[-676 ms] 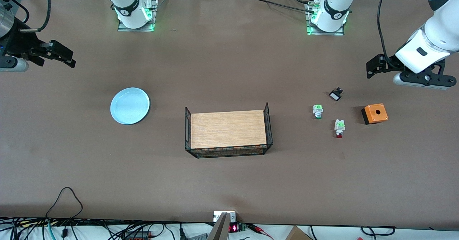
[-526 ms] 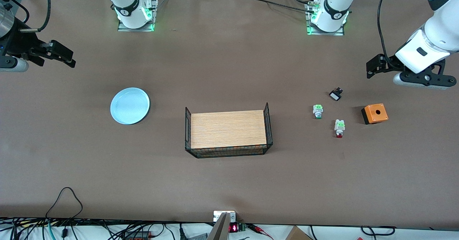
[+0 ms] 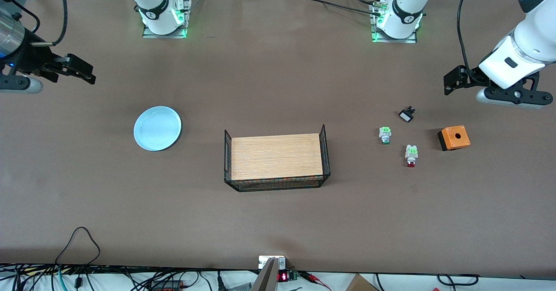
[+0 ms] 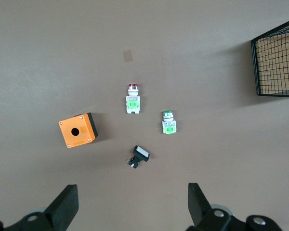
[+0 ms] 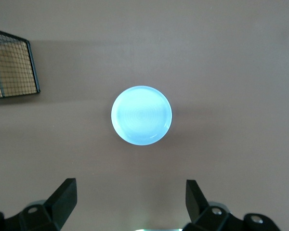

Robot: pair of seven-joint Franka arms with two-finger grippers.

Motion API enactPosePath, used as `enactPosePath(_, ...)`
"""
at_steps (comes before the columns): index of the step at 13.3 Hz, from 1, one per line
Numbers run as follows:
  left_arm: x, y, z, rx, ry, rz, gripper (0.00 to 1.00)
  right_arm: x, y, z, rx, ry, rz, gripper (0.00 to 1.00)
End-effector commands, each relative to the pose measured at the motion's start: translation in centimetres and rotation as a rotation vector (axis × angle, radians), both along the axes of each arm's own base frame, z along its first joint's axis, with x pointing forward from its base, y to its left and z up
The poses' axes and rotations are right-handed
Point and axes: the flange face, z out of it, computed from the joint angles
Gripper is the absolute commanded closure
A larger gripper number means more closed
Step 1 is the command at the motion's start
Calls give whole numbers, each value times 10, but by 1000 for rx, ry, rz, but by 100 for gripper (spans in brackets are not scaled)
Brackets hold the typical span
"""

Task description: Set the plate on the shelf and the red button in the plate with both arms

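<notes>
The pale blue plate (image 3: pixel 157 128) lies flat on the brown table toward the right arm's end; it also shows in the right wrist view (image 5: pixel 141 115). The red button (image 3: pixel 411 155) lies on its side toward the left arm's end, red cap pointing to the front camera; it also shows in the left wrist view (image 4: pixel 133 100). My right gripper (image 3: pixel 90 74) is open and empty, up over bare table beside the plate. My left gripper (image 3: pixel 448 84) is open and empty, up over bare table beside the switches. Both grippers show open in their wrist views (image 5: pixel 130 204) (image 4: pixel 133 209).
A black wire basket with a wooden floor (image 3: pixel 276 157) stands mid-table. Near the red button lie a green-tipped switch (image 3: pixel 385 134), a small black switch (image 3: pixel 406 115) and an orange box with a hole (image 3: pixel 454 137). Cables run along the table's front edge.
My right gripper has come down a little. The left arm, the plate and the switches have not moved.
</notes>
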Motion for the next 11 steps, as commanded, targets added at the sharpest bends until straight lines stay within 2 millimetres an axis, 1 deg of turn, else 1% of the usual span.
enactPosePath(1, 0, 0, 4, -9, 3, -18, 0, -6, 13, -12, 0, 39, 40, 0)
enactPosePath(2, 0, 0, 4, -9, 6, -18, 0, -5, 18, -14, 6, 44, 79, 0)
enactPosePath(3, 0, 0, 4, -9, 4, -18, 0, -8, 35, -16, 9, 50, 149, 0)
enactPosePath(4, 0, 0, 4, -9, 6, -18, 0, -9, 45, -28, 8, 64, 167, 0)
enactPosePath(5, 0, 0, 4, -9, 4, -18, 0, -9, 46, -40, 8, 67, 176, 0)
enactPosePath(6, 0, 0, 4, -9, 4, -18, 0, -7, 49, -59, 7, 59, 181, 0)
enactPosePath(7, 0, 0, 4, -9, 6, -18, 0, -7, 57, -81, 8, 50, 198, 0)
enactPosePath(10, 0, 0, 3, -9, 6, -18, 0, -12, 76, -153, -10, 36, 286, 0)
enactPosePath(11, 0, 0, 3, -9, 6, -18, 0, -11, 80, -170, -22, 34, 314, 0)
